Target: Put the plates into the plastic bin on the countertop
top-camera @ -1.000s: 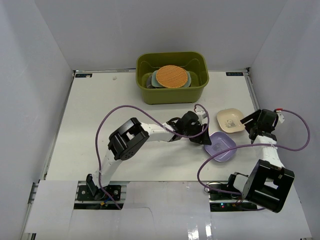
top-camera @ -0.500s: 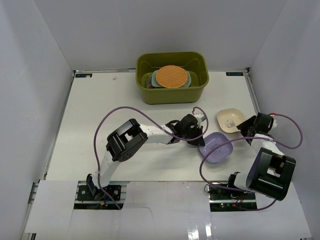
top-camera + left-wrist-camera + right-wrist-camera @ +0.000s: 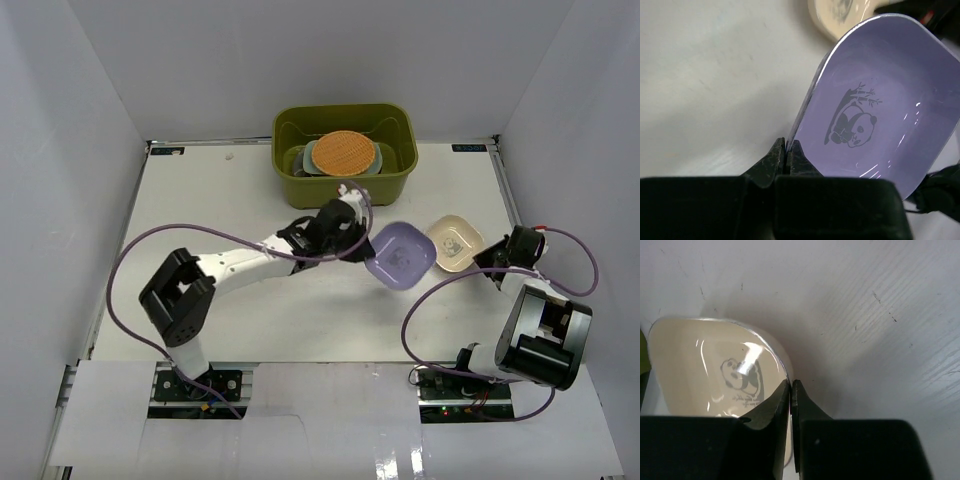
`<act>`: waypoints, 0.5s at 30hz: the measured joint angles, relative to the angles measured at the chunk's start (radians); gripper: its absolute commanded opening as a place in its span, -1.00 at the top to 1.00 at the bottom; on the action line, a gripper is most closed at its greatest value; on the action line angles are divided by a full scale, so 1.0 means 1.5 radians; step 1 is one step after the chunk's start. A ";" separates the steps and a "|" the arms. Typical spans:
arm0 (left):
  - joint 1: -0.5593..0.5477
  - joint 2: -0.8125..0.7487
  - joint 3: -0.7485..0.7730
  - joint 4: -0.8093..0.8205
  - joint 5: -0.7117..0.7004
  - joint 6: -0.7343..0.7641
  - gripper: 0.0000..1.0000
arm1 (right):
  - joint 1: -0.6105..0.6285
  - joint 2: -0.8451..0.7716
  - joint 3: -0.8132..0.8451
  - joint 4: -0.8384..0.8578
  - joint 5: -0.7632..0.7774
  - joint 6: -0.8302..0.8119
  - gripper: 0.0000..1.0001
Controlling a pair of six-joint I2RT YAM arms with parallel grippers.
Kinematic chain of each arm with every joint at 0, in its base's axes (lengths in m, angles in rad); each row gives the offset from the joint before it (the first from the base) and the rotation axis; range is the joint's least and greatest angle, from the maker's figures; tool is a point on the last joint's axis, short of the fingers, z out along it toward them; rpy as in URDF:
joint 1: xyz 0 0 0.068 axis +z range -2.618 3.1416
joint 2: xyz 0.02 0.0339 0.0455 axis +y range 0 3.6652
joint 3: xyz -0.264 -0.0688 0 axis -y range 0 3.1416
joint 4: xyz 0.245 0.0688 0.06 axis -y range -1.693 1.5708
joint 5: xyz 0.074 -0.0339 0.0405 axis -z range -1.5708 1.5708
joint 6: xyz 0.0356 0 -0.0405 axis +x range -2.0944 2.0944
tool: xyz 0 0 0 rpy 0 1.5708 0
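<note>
1. The flat off-white rectangular countertop point(image 3: 200, 200) carries a plastic bin. White walls border it on three sides.
2. The olive-green rectangular plastic bin point(image 3: 345, 188) stands at the far edge of the countertop, roughly on the centre line.
3. The white-and-black left arm point(image 3: 240, 262) reaches from its base diagonally toward the middle of the countertop. The white-and-black right arm point(image 3: 540, 330) folds close to its own base at the right edge.
4. A round orange plate point(image 3: 345, 153) lies on top of a stack of pale teal dishes point(image 3: 305, 160) inside the plastic bin.
5. The squarish lavender plastic plate point(image 3: 880, 110) is held in the air right of centre, between the bin and the right arm. It is tilted, with its panda-printed inner face turned toward the left wrist camera.
6. The squarish cream plastic plate point(image 3: 455, 243) sits just right of the lavender plate, near the right edge (it also bears a panda print). In the top view the two rims overlap, and contact cannot be confirmed.
7. The left gripper point(image 3: 786, 150) is clamped on the near left rim of the lavender plate, the rim pinched between both fingertips.
8. The right gripper point(image 3: 791, 390) is closed on the rim of the cream plate, with the thin edge caught between its black jaws.
</note>
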 measured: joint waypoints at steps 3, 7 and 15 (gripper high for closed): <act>0.060 -0.050 0.047 -0.038 -0.019 0.000 1.00 | 0.001 -0.003 -0.002 0.007 -0.008 0.005 0.85; 0.139 -0.048 0.192 -0.094 -0.067 0.004 1.00 | 0.000 -0.041 -0.008 0.010 -0.024 0.021 0.85; 0.232 0.164 0.586 -0.223 -0.161 0.027 1.00 | 0.047 -0.108 0.020 0.026 -0.050 0.035 0.84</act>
